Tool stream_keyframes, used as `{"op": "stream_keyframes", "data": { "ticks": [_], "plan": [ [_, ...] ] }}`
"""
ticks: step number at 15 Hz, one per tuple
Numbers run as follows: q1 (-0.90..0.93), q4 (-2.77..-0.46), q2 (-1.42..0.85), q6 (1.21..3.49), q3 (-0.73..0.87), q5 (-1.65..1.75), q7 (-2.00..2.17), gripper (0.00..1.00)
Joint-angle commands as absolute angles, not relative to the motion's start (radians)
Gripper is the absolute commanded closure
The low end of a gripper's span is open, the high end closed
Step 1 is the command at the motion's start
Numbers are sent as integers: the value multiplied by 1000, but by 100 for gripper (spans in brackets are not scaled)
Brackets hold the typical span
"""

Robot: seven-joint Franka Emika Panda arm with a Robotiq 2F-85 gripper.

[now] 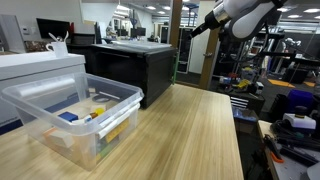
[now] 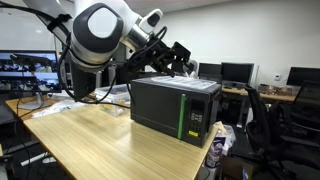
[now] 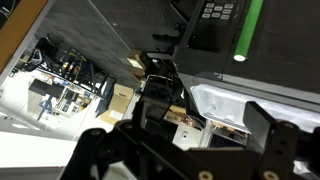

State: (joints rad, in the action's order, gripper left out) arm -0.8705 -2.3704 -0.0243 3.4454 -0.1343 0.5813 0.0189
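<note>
The end effector (image 2: 181, 58) hangs in the air in front of the microwave (image 2: 172, 106), touching nothing. Its two fingers (image 3: 98, 152) stand wide apart with nothing between them. In the wrist view it looks down on the microwave's top and front.

The one microwave is a black box standing upright at the far end of the desk (image 1: 190, 130), left of the desk's middle in an exterior view (image 1: 135, 66). It is wider than it is tall, and its long axis lies level along the desk top. The face with the single green handle (image 2: 183, 116) and the keypad (image 2: 197, 116) is turned away towards the far right in that exterior view. In the wrist view the handle (image 3: 247, 30) runs as a straight green bar just beside the keypad (image 3: 214, 10).

One clear plastic bin (image 1: 45, 125) sits open at the near left of the desk, well apart from the end effector. It holds several small items, yellow and blue among them, too small to count.

The desk has a pale wood-grain top. Around it is an open office or lab, with several monitors (image 2: 237, 71) and dark chairs (image 2: 262, 118) at the far side.
</note>
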Motion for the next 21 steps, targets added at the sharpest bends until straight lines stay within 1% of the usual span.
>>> {"op": "stream_keyframes", "data": {
  "ticks": [1, 7, 13, 21],
  "plan": [
    [-872, -2394, -30, 3474, -141, 641, 35, 0],
    [-867, -2382, -38, 3459, -138, 601, 9, 0],
    [-868, -2310, -104, 3466, -132, 582, 11, 0],
    [-904, -2282, -189, 3466, -216, 660, 33, 0]
  ]
}}
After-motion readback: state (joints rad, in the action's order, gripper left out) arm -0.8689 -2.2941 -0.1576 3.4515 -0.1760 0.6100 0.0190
